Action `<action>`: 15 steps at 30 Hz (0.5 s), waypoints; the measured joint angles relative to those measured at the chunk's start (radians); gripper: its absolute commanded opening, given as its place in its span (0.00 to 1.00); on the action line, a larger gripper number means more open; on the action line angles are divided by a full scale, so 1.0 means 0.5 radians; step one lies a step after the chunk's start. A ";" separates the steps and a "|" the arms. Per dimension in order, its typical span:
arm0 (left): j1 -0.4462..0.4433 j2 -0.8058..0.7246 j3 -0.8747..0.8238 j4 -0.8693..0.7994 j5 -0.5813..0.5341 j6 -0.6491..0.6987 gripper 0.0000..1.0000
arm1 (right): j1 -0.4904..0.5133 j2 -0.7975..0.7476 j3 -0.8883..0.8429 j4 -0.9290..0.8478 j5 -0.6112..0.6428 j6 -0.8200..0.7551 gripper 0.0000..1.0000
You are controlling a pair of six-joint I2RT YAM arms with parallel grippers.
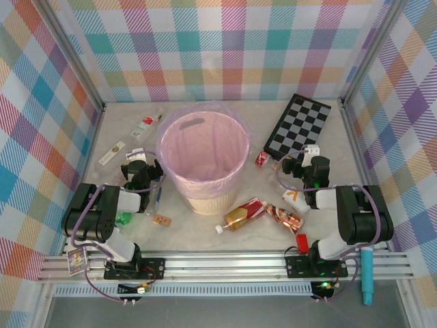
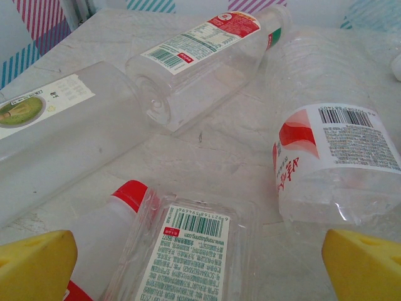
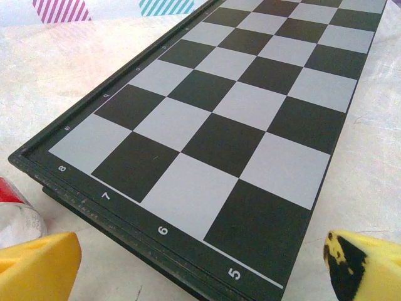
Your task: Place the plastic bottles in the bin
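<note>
- My left pincer (image 2: pixel 200 269) stands wide and holds nothing. A flattened red-capped bottle (image 2: pixel 182 248) lies on the table between its yellow pads (image 2: pixel 34 263).
- Ahead of it lie three more clear bottles, at 10 o'clock (image 2: pixel 62 132), 12 o'clock (image 2: pixel 200 69) and 2 o'clock (image 2: pixel 332 163).
- From above, the bin (image 1: pixel 205 198) sits just beside that pincer, at its 3 o'clock.
- My right pincer (image 3: pixel 200 269) is also wide and empty. The checkerboard (image 3: pixel 219 125) lies at its 12 o'clock, and a red-labelled bottle end (image 3: pixel 15 216) at 8 o'clock.
- Two crushed bottles (image 1: pixel 242 215) lie at 5 o'clock of the bin.
</note>
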 measured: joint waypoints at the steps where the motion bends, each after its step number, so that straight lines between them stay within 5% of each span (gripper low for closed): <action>1: 0.000 0.000 0.000 0.000 0.000 0.000 1.00 | 0.000 0.000 0.000 0.000 0.000 0.000 0.99; 11: 0.000 0.000 0.000 -0.001 0.002 0.001 1.00 | -0.008 0.000 0.005 -0.013 -0.007 0.000 0.99; 15: -0.001 -0.085 0.027 -0.195 0.024 0.003 1.00 | -0.008 -0.156 0.106 -0.364 -0.007 0.016 0.99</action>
